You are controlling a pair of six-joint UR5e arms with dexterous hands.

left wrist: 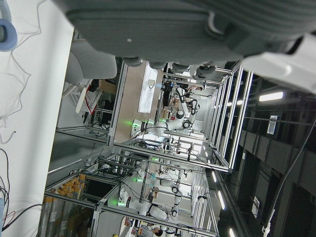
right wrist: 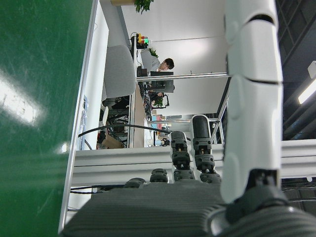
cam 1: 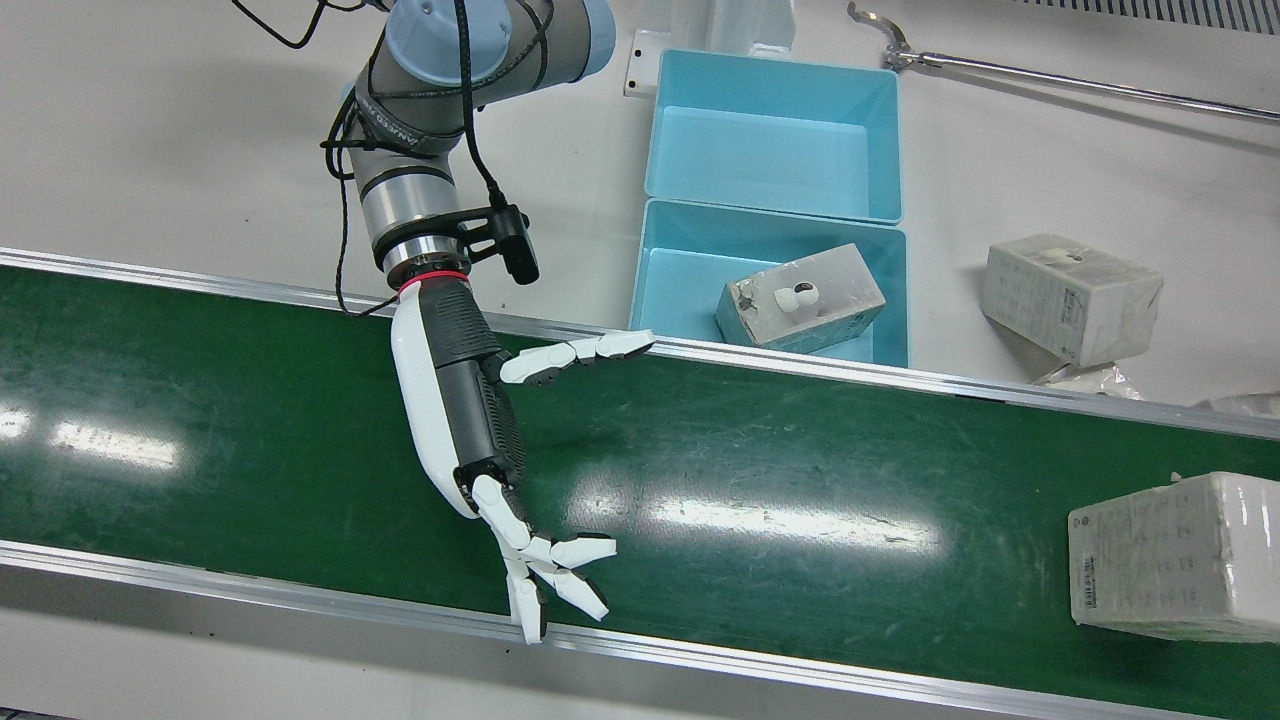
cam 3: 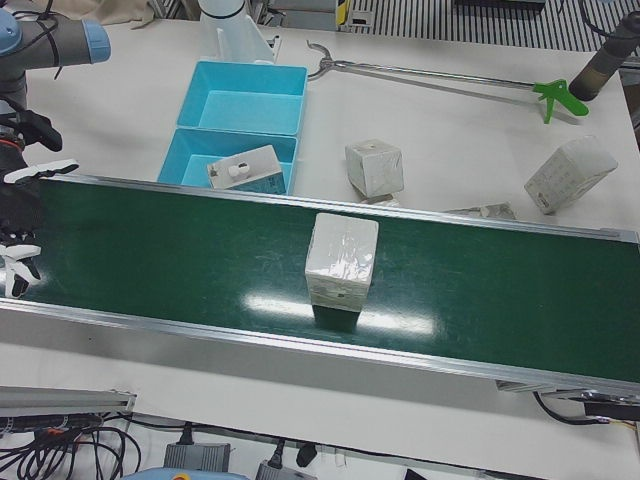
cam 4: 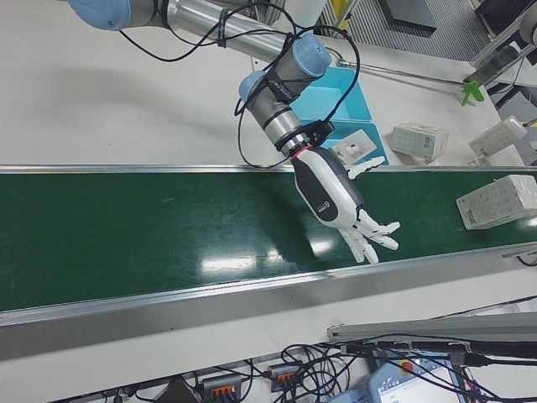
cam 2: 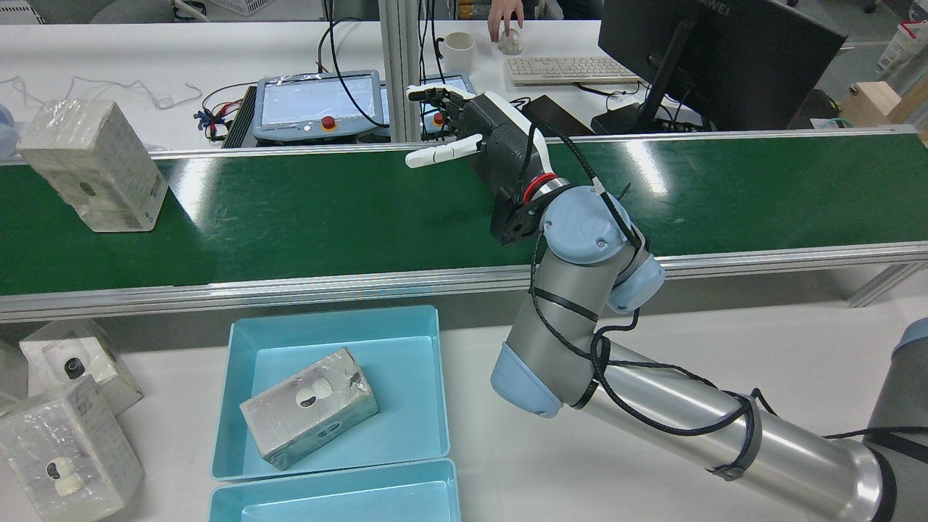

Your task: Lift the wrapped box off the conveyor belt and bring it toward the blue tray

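— On the green conveyor belt (cam 1: 300,420), way out at the edge of the front view, sits the wrapped box (cam 1: 1170,560), upright and well apart from the right hand (cam 1: 480,440). Any writing you can read?

— Rows of small print on its side label, too fine to make out. On the monitor (cam 2: 718,58) behind the belt in the rear view, a few white letters at the top edge, cut off. Nothing else legible.

— And the box itself?

— Pale grey-white, shiny clear film over it, creased at the corners. The left-front view shows it standing mid-belt.

— The hand?

— Fingers spread wide, thumb stretched toward the rail, holding nothing, hovering over the belt. The right hand (cam 3: 18,215) also shows at the left-front view's edge; its fingers look parted, empty.

— Containers?

— Two blue trays end to end beside the belt. The near blue tray (cam 1: 660,300) holds one wrapped carton (cam 1: 800,298), lying askew, with a small white camera pictured on its face. The far tray (cam 1: 770,130) holds nothing. More wrapped boxes (cam 1: 1070,298) lie on the white table (cam 1: 150,150).
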